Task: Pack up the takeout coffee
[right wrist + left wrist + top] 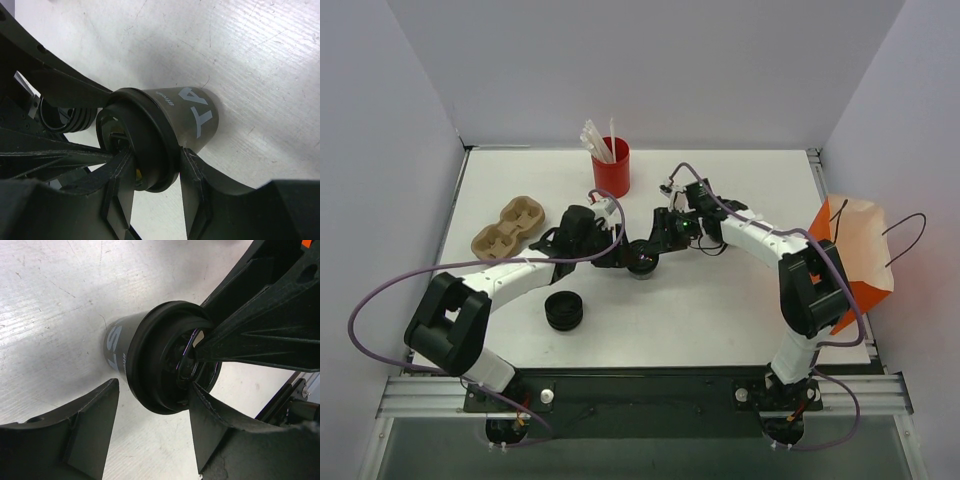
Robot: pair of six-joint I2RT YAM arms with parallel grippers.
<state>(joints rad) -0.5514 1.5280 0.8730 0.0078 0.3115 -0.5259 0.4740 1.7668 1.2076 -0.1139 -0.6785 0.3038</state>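
Note:
A takeout coffee cup, dark with white lettering and a black lid, stands mid-table between both grippers. My right gripper is shut on its lid: in the right wrist view one finger presses the lid's top and the other sits under the rim against the cup. My left gripper is open around the same cup. In the left wrist view its fingers stand wide apart, one of them just touching the lid's edge. The right gripper's finger reaches onto the lid from the upper right.
An orange paper bag stands open at the table's right edge. A low stack of loose black lids sits front left. A brown cardboard cup carrier lies at the left. A red cup of white straws stands at the back.

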